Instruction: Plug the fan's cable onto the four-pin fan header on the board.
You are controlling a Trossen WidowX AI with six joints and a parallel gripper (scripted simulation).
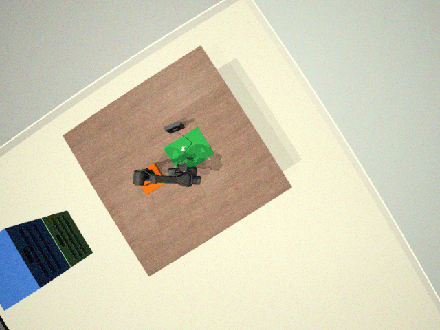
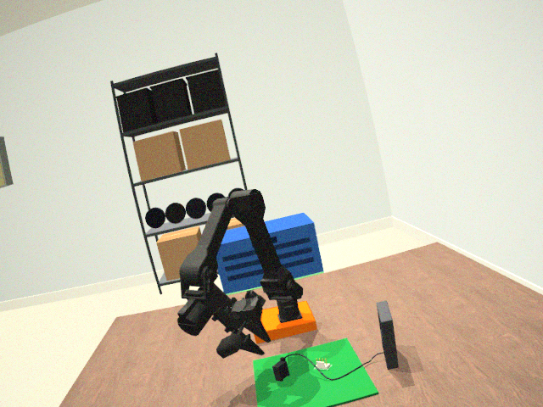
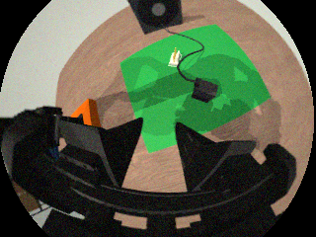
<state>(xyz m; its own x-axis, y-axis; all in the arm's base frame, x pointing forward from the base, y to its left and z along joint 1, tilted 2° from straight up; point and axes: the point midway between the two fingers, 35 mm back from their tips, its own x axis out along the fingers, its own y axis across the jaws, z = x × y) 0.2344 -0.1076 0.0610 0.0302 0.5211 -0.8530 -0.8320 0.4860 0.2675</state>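
A green board (image 1: 199, 139) (image 2: 350, 352) (image 3: 227, 49) lies flat on the wooden floor. The small white four-pin header (image 1: 183, 148) (image 2: 326, 366) (image 3: 173, 57) stands near its middle. The black plug (image 1: 190, 158) (image 2: 279, 369) (image 3: 204, 90) rests on the board, apart from the header. A thin black cable (image 2: 350, 374) (image 3: 189, 45) joins the plug to the dark fan (image 1: 174, 126) (image 2: 387, 335) (image 3: 157, 8), which stands upright beyond the board's edge. My gripper (image 1: 183, 166) (image 2: 262, 343) (image 3: 160, 122) is open and empty. It hangs above the floor at the board's near edge, short of the plug, with its fingers pointing toward it.
The arm's orange base block (image 1: 150, 188) (image 2: 285, 326) (image 3: 87, 114) sits next to the board. A blue cabinet (image 1: 17, 262) (image 2: 285, 245) and a metal shelf (image 2: 175, 175) with boxes stand off the wooden area, behind the arm.
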